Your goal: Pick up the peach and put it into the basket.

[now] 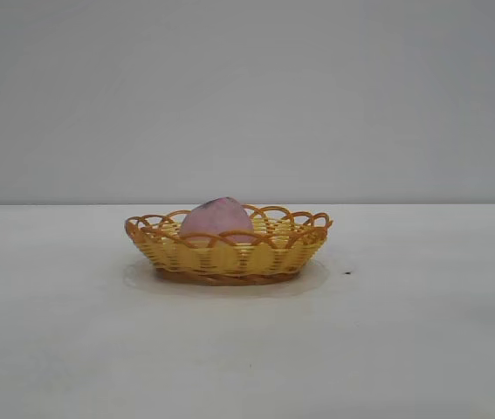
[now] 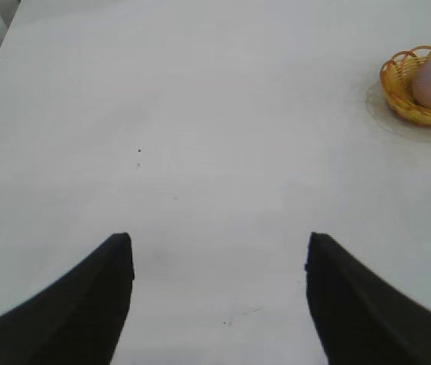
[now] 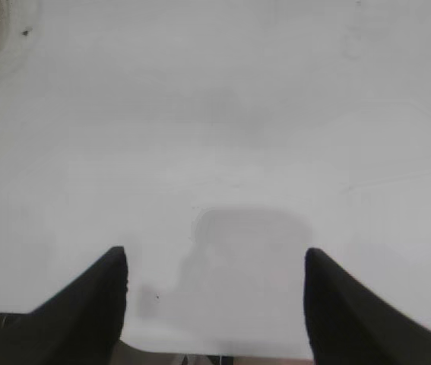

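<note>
The pink peach (image 1: 217, 218) sits inside the wicker basket (image 1: 230, 257) on a white table (image 1: 422, 332), so the task looks complete; the left gripper (image 2: 220, 266) and right gripper (image 3: 215, 277) both hang spread and empty, well apart from it.

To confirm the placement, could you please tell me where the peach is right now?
The dusty pink rounded peach sits inside the yellow-tan woven wicker basket, left of its middle, near the table's centre in the exterior view.

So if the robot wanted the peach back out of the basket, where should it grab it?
Probably from straight above, fingers closing on the round sides of the peach. Only its domed top pokes over the looped rim of the basket, so a sideways reach would likely bump the rim.
</note>
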